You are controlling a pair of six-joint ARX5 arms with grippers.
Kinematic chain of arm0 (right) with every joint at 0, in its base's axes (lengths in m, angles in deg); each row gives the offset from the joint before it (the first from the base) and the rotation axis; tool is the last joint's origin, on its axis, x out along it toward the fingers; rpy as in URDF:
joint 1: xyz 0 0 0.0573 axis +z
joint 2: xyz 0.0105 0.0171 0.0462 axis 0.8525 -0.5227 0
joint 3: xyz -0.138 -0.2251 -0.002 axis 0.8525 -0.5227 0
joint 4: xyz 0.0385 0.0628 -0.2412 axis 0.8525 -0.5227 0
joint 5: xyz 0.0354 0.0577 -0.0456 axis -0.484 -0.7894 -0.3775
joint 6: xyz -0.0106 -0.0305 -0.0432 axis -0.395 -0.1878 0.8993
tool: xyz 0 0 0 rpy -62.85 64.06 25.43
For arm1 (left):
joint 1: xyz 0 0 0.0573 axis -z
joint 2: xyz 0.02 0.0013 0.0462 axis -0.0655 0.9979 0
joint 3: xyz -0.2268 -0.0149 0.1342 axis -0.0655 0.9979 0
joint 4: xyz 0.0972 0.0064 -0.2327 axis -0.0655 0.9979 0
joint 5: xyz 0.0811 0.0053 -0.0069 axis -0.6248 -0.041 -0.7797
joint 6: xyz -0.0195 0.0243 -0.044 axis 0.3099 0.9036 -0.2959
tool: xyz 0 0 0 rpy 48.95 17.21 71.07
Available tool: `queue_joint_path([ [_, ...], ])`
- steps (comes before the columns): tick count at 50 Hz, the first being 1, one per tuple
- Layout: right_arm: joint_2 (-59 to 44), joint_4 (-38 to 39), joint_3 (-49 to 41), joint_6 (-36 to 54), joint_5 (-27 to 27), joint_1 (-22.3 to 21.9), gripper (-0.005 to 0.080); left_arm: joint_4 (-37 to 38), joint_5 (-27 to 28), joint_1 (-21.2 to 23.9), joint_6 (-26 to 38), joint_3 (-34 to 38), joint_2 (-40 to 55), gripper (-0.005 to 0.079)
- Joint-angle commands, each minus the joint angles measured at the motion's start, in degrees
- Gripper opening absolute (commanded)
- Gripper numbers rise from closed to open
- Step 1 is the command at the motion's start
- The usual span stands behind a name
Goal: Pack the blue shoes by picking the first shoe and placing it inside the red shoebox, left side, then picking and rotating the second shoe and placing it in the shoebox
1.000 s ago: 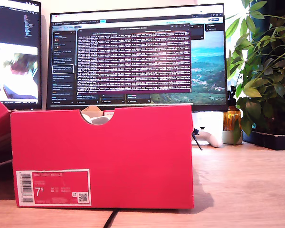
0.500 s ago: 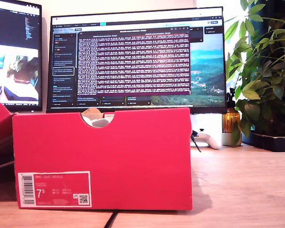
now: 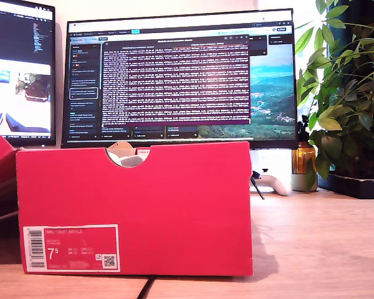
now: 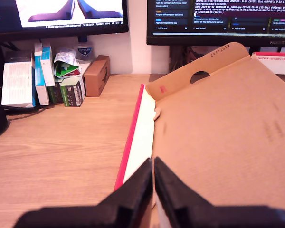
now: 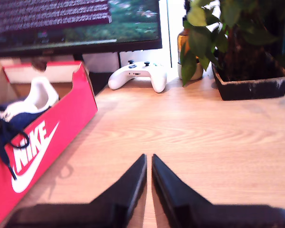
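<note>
Here, the red shoebox (image 3: pixel 134 208) stands on the tabletop (image 3: pixel 324 243) in the exterior view, its labelled wall facing the camera and hiding most of what is inside. My second gripper (image 5: pixel 148 164) hangs over bare wood just beside the box's swoosh-printed wall (image 5: pixel 42 142), jaws closed to a hairline and holding nothing. From there a blue shoe (image 5: pixel 16 116) lies inside the box, white sole and dark laces showing; its long axis I cannot make out. My first gripper (image 4: pixel 153 166) hovers over the box lid (image 4: pixel 218 128), which lies flat with its brown inside up, jaws likewise pressed together and empty. A second shoe shows in no view, so I judge the second arm the nearer to the shoe in the box.
</note>
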State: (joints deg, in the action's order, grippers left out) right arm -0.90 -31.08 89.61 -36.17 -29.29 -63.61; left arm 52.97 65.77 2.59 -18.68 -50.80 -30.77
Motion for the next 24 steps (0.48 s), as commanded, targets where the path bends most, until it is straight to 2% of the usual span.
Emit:
queue_joint_path([
  [1,-0.1,0.6,-1.1,-0.7,0.3,0.3,-0.0013,1.1,0.0,0.2,-1.0,1.7,-0.5,-0.002],
  [14,-0.1,0.6,-1.1,-0.7,0.3,0.3,-0.0013,1.3,2.6,0.2,-1.0,1.7,-0.5,-0.002],
  [24,-0.1,0.6,-1.1,-0.7,0.3,0.3,-0.0013,1.2,2.6,0.2,-1.0,1.7,-0.5,-0.002],
])
